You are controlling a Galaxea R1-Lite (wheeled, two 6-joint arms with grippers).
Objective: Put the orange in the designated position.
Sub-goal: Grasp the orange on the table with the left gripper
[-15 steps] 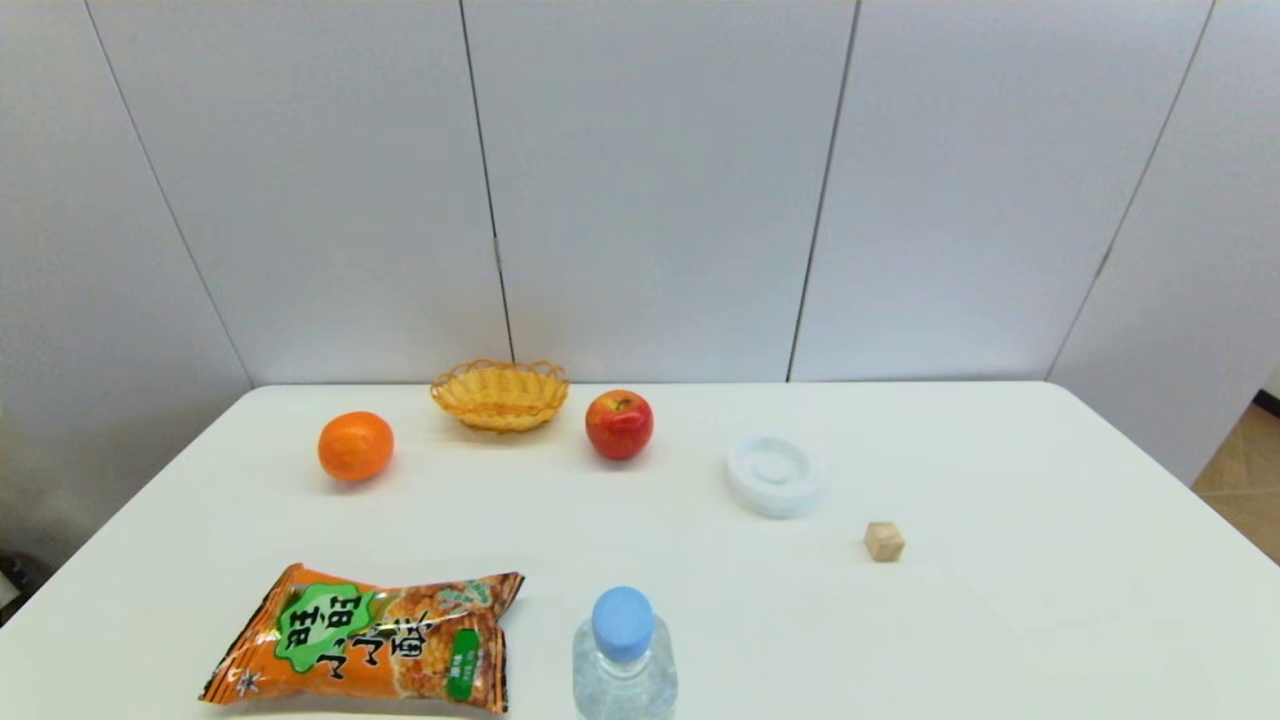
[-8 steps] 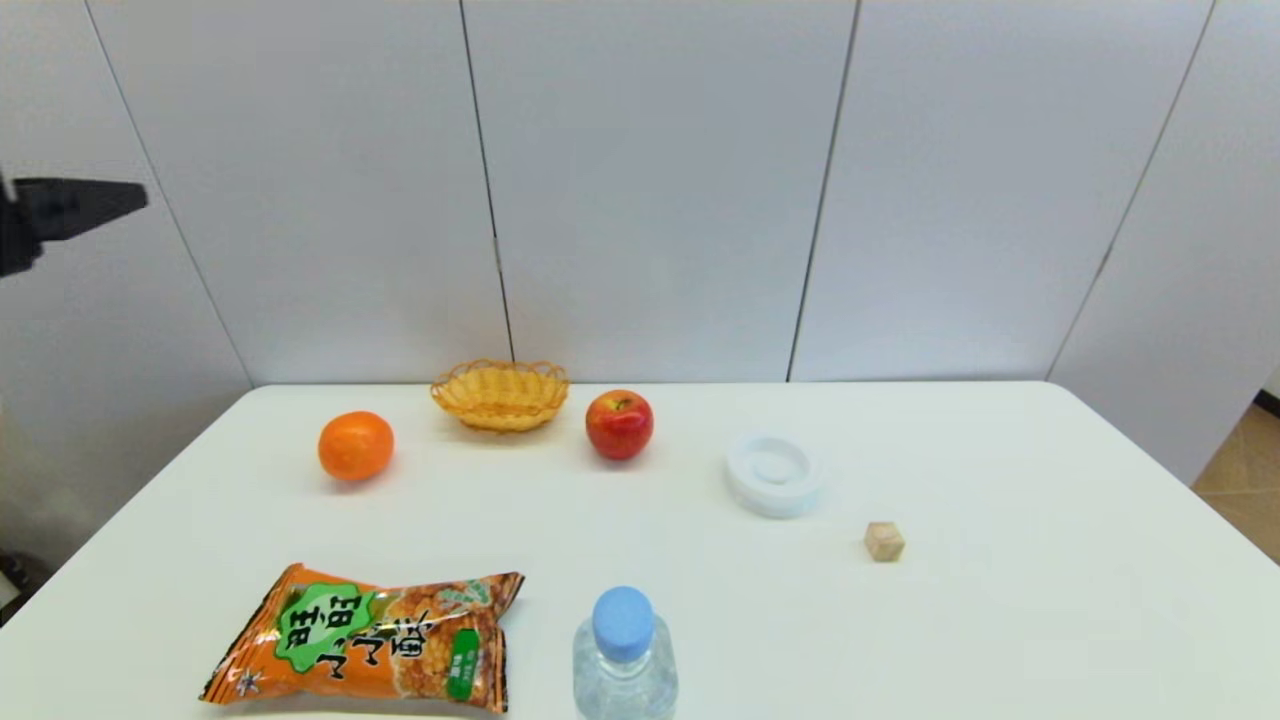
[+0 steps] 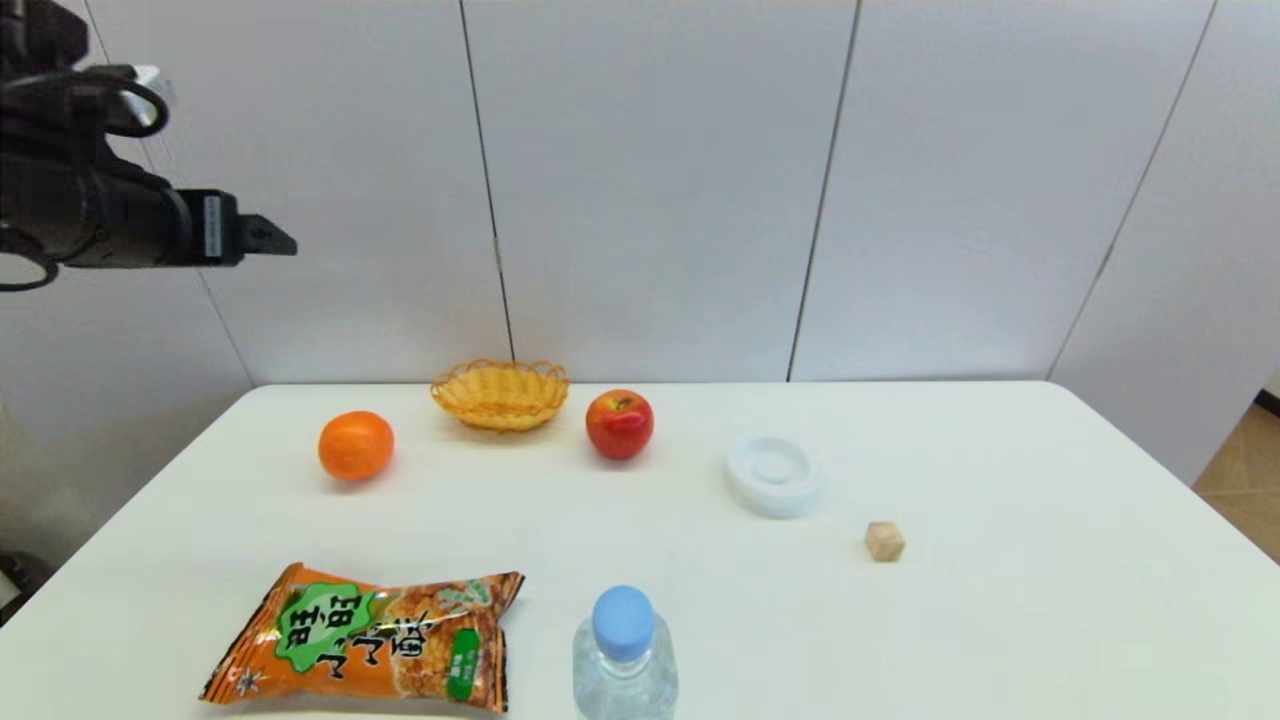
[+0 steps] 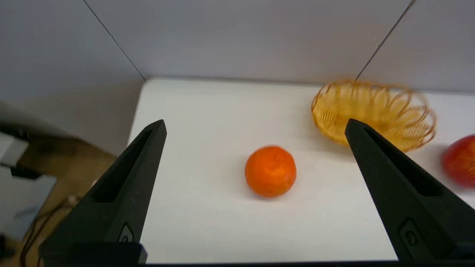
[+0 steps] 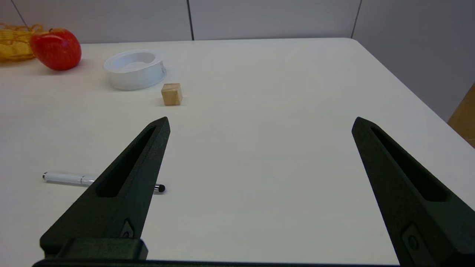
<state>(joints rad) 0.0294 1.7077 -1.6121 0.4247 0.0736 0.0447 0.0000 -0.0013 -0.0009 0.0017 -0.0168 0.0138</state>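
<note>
Left wrist | orange (image 4: 270, 171) on table | between spread left end effector (image 4: 256, 126) fingers

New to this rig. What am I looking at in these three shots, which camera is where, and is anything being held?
It is a two-armed robot at a white table. One picture comes from its head, the other two from cameras on each wrist, behind the black fingers.

The left gripper is open, raised above the table's left side, with the orange lying between its fingers' sightline, untouched. The right gripper is open and low over bare table.

Also on the table: a yellow basket, red apple, white dish, wooden cube, snack bag, water bottle and a pen. Nothing is held.
</note>
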